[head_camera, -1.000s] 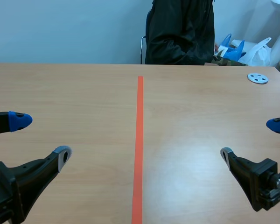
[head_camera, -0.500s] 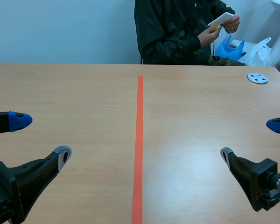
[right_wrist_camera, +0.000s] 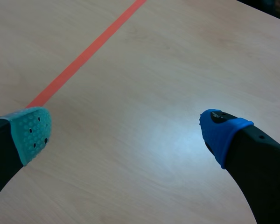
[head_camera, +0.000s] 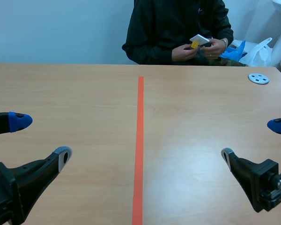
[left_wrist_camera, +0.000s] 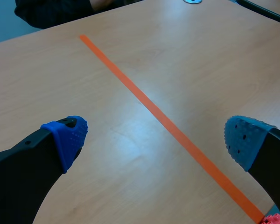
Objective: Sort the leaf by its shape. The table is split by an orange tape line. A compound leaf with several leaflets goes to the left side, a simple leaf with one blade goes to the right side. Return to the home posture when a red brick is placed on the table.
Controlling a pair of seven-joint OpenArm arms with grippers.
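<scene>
We see no leaf on the tabletop (head_camera: pixel 84 93). Across it, a person's hands (head_camera: pixel 216 47) hold a pale card (head_camera: pixel 200 39), just right of the tape line (head_camera: pixel 139 140). Left gripper (head_camera: pixel 41 139) and right gripper (head_camera: pixel 253 140) both stand spread and empty, well apart from it. No writing is legible.

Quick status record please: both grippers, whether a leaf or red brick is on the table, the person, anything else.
left gripper: open, empty, left of the tape line
right gripper: open, empty, right of it
leaf: none on the table
red brick: none in the scene view; small red bit at the tape's near end, unidentifiable
person: across the table, holding a white card
other: grey disc, far right
</scene>
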